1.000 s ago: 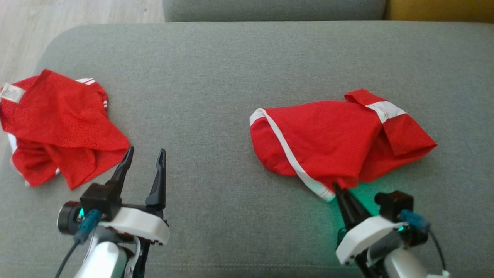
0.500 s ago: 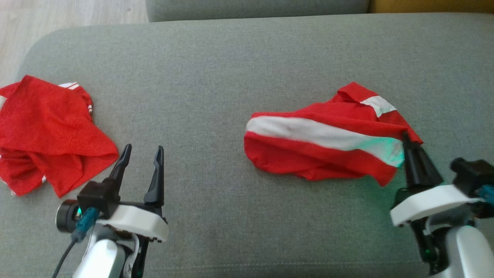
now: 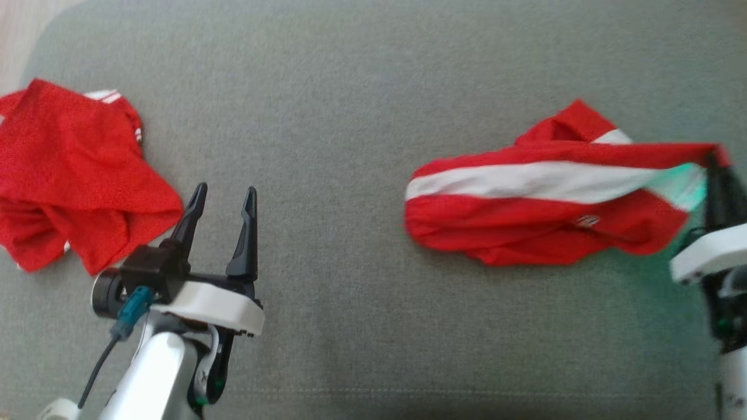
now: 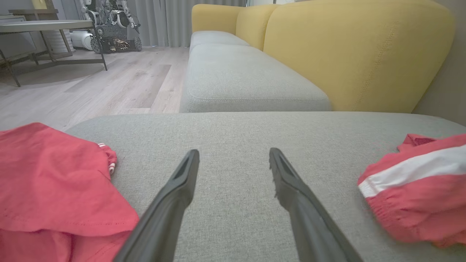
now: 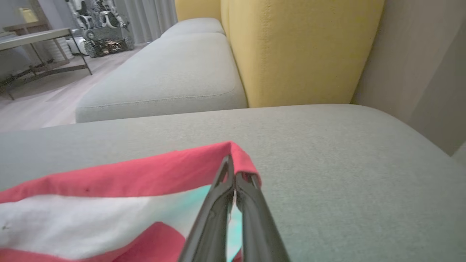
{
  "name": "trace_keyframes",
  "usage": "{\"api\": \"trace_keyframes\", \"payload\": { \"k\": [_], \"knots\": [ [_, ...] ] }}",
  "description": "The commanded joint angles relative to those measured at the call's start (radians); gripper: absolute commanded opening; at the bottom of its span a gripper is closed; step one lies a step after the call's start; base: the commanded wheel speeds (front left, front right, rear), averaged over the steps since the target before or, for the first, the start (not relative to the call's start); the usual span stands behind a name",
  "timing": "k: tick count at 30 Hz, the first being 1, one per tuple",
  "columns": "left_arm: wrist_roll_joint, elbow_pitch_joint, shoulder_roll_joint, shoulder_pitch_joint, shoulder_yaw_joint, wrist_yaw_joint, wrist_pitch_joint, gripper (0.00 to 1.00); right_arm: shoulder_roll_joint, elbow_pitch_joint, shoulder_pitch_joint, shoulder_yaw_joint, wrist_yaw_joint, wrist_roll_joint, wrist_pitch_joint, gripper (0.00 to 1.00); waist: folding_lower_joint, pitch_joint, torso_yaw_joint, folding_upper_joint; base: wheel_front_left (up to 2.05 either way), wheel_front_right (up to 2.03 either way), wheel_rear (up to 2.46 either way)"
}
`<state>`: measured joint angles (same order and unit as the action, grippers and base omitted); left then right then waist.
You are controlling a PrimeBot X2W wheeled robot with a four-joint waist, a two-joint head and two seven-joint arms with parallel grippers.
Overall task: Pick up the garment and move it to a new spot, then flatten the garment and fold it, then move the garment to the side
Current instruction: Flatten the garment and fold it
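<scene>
While your right gripper (image 3: 715, 160) pinches the far-right hem of the red garment (image 3: 525, 227), which trails across the right half of the grey cushion (image 3: 350, 116), you have bare fabric between it and your left gripper (image 3: 226, 189), jaws wide, beside a second red cloth (image 3: 70, 175) at the left edge.

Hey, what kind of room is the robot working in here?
Most likely a living room, perhaps a staged one: grey sofa cushions with yellow backrests, a wood-plank floor and a table near curtains.
</scene>
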<state>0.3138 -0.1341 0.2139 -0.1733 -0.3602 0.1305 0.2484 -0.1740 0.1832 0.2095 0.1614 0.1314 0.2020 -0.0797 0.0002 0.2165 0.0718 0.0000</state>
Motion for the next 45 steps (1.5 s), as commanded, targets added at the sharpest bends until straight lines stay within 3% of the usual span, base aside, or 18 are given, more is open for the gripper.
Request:
{"api": "trace_keyframes", "payload": {
  "k": [1,6,14,15,16,17,18,26,38,45],
  "knots": [
    [-0.002,0.026,0.008,-0.055,0.034,-0.004,0.012,1.0,-0.04,-0.01,0.052,0.013,-0.001,-0.007,0.001,0.0,-0.0002,0.031,0.019,0.0,0.0,0.0,0.0],
    [-0.007,0.022,-0.004,-0.078,0.037,-0.013,0.013,1.0,-0.078,0.049,0.115,0.05,-0.001,-0.018,-0.006,0.0,-0.0002,0.069,0.034,0.0,0.0,0.0,0.0],
    [-0.026,0.023,-0.026,-0.106,0.046,-0.03,0.013,1.0,-0.096,0.21,0.228,-0.01,-0.001,-0.033,-0.022,0.0,-0.0002,0.112,0.044,0.0,0.0,0.0,0.0],
    [-0.029,0.022,-0.029,-0.108,0.048,-0.033,0.013,1.0,-0.097,0.23,0.237,-0.016,-0.001,-0.033,-0.023,0.21,-0.0002,0.113,0.044,0.0,0.0,0.0,0.0],
    [-0.029,0.022,-0.029,-0.108,0.048,-0.033,0.013,1.0,-0.097,0.23,0.237,-0.016,-0.001,-0.033,-0.023,0.21,-0.0002,0.113,0.044,0.0,0.0,0.0,0.0],
    [-0.031,0.021,-0.031,-0.109,0.049,-0.035,0.013,1.0,-0.096,0.245,0.245,-0.019,-0.001,-0.032,-0.018,0.77,-0.0002,0.114,0.044,0.0,0.0,0.0,0.0],
    [-0.034,0.019,-0.033,-0.109,0.051,-0.037,0.013,1.0,-0.095,0.259,0.248,-0.021,-0.001,-0.031,-0.014,1.0,-0.0002,0.113,0.042,0.0,0.0,0.0,0.0],
    [-0.047,-0.005,-0.034,-0.077,0.072,-0.049,0.013,1.0,-0.058,0.231,0.178,-0.015,-0.001,-0.017,0.06,1.0,-0.0002,0.051,0.009,0.0,0.0,0.0,0.0],
    [-0.052,-0.019,-0.009,-0.009,0.085,-0.046,0.013,1.0,0.051,-0.119,-0.004,-0.086,-0.001,-0.048,0.062,1.0,-0.0002,-0.054,-0.024,0.0,0.0,0.0,0.0],
    [-0.045,-0.012,0.003,0.028,0.083,-0.037,0.001,1.0,0.09,-0.233,-0.121,-0.137,-0.001,-0.052,0.025,1.0,-0.0002,-0.097,-0.029,0.0,0.0,0.0,0.0]
  ]
}}
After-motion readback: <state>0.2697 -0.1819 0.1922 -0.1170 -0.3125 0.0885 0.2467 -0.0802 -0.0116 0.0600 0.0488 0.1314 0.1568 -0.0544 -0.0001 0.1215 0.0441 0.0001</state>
